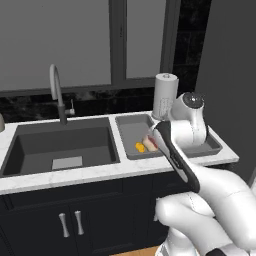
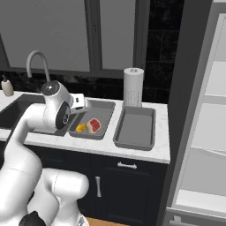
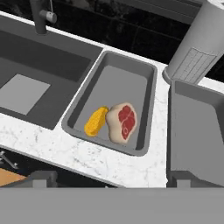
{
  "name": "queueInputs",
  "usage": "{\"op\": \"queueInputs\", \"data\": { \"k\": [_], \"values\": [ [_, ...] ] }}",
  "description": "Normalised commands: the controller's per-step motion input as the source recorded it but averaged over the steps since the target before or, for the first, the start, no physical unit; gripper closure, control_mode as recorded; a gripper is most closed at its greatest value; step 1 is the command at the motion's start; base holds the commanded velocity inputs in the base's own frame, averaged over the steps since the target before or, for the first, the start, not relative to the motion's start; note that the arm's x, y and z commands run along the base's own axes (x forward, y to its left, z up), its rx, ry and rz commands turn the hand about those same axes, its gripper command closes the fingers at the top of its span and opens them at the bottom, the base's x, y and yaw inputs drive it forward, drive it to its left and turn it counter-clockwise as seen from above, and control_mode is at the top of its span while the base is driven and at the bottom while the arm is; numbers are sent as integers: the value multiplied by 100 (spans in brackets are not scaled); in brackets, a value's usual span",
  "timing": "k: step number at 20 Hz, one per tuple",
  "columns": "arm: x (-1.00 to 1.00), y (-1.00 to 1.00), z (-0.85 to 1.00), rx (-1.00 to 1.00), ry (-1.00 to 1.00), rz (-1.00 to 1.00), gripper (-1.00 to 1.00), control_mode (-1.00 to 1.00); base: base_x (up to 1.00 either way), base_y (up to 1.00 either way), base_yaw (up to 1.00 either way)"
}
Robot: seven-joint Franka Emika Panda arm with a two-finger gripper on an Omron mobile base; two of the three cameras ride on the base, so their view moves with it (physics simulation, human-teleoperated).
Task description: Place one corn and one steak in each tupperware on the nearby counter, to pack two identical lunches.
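One corn and one steak lie side by side at the near end of the left tupperware, the steak with its red face up. The right tupperware beside it holds nothing. From the right base view the corn and steak sit in the left tupperware, next to the bare right tupperware. My gripper hangs open above the counter's front edge, short of the left tupperware, with nothing between its fingers. The arm hides much of the right tupperware in the left base view.
A dark sink basin with a curved faucet lies left of the trays. A paper towel roll stands behind them by the window. A soap bottle is at the far left. Tall open shelving rises on the right.
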Motion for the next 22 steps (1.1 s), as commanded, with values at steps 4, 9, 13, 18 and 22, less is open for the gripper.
{"op": "queueInputs", "data": {
  "k": [4, 9, 13, 18, 22],
  "values": [
    [-100, 0, 84, 1, 25, 0, -100, -100, 0, 0, 0],
    [-100, 0, 45, 2, 11, -1, -100, -100, 0, 0, 0],
    [-100, -7, 16, 0, 0, -5, -100, -100, 0, 0, 0],
    [-100, -10, 6, 0, 0, -6, -100, -100, 0, 0, 0],
    [-89, -20, 0, 0, 0, -7, -100, -100, 0, 0, 0]
  ]
}}
